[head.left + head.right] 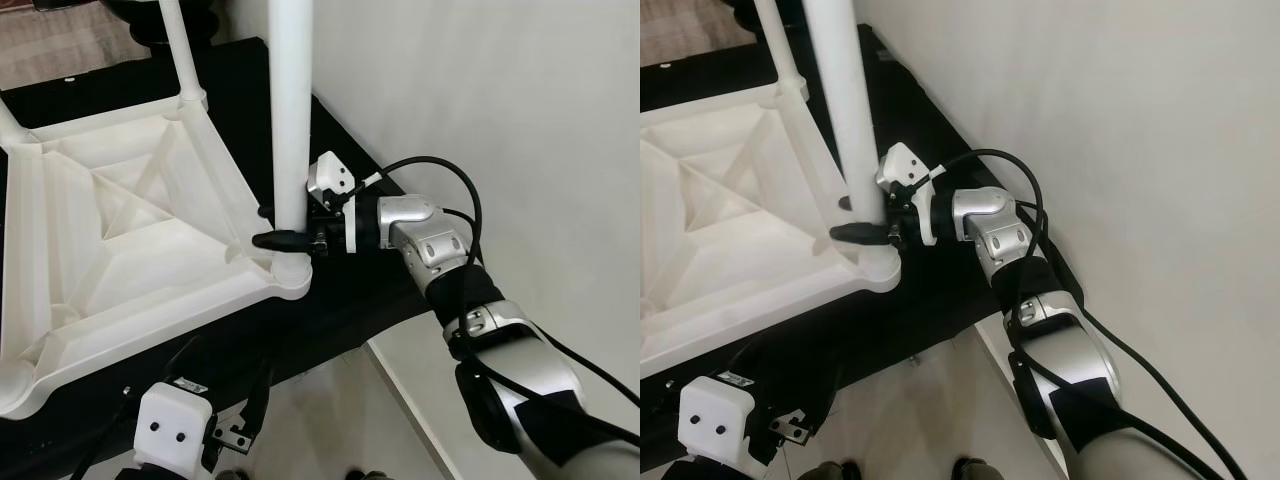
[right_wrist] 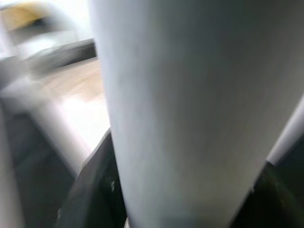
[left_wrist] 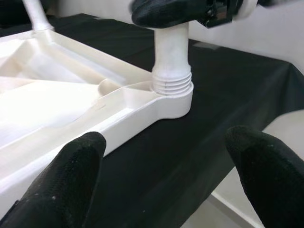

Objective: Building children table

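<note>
A white plastic children's table top (image 1: 130, 250) lies upside down on a black-covered table (image 1: 350, 300). A white leg (image 1: 290, 110) stands upright in the near right corner socket (image 1: 290, 272), its threads showing at the base (image 3: 172, 80). My right gripper (image 1: 268, 226) is shut on this leg just above the socket, one black finger (image 1: 282, 240) across its front. The leg (image 2: 180, 114) fills the space between the right fingers. My left gripper (image 1: 225, 395) hangs open above the table's front edge, its black fingers (image 3: 66, 180) apart and holding nothing.
Another white leg (image 1: 182, 50) stands in the far corner socket. A white wall (image 1: 520, 100) runs along the right side of the table. Pale floor (image 1: 330, 420) lies below the front edge.
</note>
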Motion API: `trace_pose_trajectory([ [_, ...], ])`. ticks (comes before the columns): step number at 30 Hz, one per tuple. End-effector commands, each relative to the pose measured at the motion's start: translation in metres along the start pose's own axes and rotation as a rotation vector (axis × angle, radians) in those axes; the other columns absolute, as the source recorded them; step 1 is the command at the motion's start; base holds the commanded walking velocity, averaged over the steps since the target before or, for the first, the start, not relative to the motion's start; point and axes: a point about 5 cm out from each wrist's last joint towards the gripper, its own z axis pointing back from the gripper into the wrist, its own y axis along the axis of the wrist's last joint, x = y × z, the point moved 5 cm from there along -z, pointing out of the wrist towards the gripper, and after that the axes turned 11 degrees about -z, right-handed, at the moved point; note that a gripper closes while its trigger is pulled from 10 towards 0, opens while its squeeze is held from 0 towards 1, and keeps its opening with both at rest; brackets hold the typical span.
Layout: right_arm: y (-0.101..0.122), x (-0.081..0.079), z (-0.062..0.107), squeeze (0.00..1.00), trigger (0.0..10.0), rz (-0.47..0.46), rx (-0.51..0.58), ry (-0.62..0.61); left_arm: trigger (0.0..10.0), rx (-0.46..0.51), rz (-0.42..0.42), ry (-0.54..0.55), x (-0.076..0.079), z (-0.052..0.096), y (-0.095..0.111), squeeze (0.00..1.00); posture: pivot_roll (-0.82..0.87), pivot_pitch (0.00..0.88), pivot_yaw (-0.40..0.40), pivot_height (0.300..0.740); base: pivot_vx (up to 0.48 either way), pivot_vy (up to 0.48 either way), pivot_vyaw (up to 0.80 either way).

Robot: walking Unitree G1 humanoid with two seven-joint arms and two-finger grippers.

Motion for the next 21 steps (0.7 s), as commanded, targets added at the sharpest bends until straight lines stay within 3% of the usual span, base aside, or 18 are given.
trace_pose_trajectory([
  [1,-0.038,0.028,0.021,0.00,0.0,-0.085,-0.059,-0.430,10.0,0.009,0.000,0.014,0.001,0.000,0.000,0.00,0.07,0.200,-0.074,0.740,0.000,0.000,0.00],
  [3,-0.049,0.006,0.037,0.00,0.0,-0.101,-0.022,-0.653,10.0,0.036,-0.002,0.006,0.001,-0.007,0.000,0.00,0.06,0.199,-0.065,0.740,0.000,0.000,0.00],
  [5,-0.049,0.006,0.037,0.00,0.0,-0.101,-0.022,-0.653,10.0,0.036,-0.002,0.006,0.001,-0.007,0.000,0.00,0.06,0.199,-0.065,0.740,0.000,0.000,0.00],
  [6,-0.051,-0.008,0.036,0.00,0.0,-0.095,-0.010,-0.667,10.0,0.044,-0.004,-0.001,0.001,-0.010,-0.001,0.00,0.06,0.192,-0.055,0.740,0.000,0.000,0.00],
  [7,-0.051,-0.008,0.036,0.00,0.0,-0.095,-0.010,-0.667,10.0,0.044,-0.004,-0.001,0.001,-0.010,-0.001,0.00,0.06,0.192,-0.055,0.740,0.000,0.000,0.00],
  [8,-0.053,-0.016,0.029,0.00,0.0,-0.094,-0.006,-0.650,10.0,0.049,-0.003,-0.013,0.002,-0.012,-0.001,0.00,0.06,0.185,-0.043,0.740,0.000,0.000,0.00],
  [13,-0.046,-0.021,0.005,0.00,0.0,-0.096,0.014,-0.576,10.0,0.046,-0.014,-0.031,0.003,-0.018,-0.007,0.00,0.06,0.173,-0.041,0.740,0.000,0.000,0.00],
  [14,-0.044,-0.024,0.000,0.00,10.0,-0.089,0.009,-0.532,10.0,0.047,-0.011,-0.033,0.003,-0.018,-0.007,0.00,0.06,0.171,-0.041,0.740,0.000,0.000,0.00],
  [18,-0.037,-0.030,-0.006,0.00,10.0,-0.100,0.025,-0.468,10.0,0.048,-0.008,-0.035,0.003,-0.019,-0.007,0.00,0.06,0.169,-0.037,0.740,0.000,0.000,0.00],
  [19,-0.020,-0.045,-0.011,1.00,10.0,-0.142,0.078,-0.323,10.0,0.050,-0.005,-0.031,0.003,-0.020,-0.008,0.00,0.06,0.168,-0.037,0.740,0.000,0.000,0.00],
  [21,-0.016,-0.049,-0.012,1.00,10.0,-0.151,0.092,-0.286,10.0,0.050,-0.004,-0.030,0.002,-0.021,-0.008,0.00,0.06,0.167,-0.037,0.740,0.000,0.000,0.00],
])
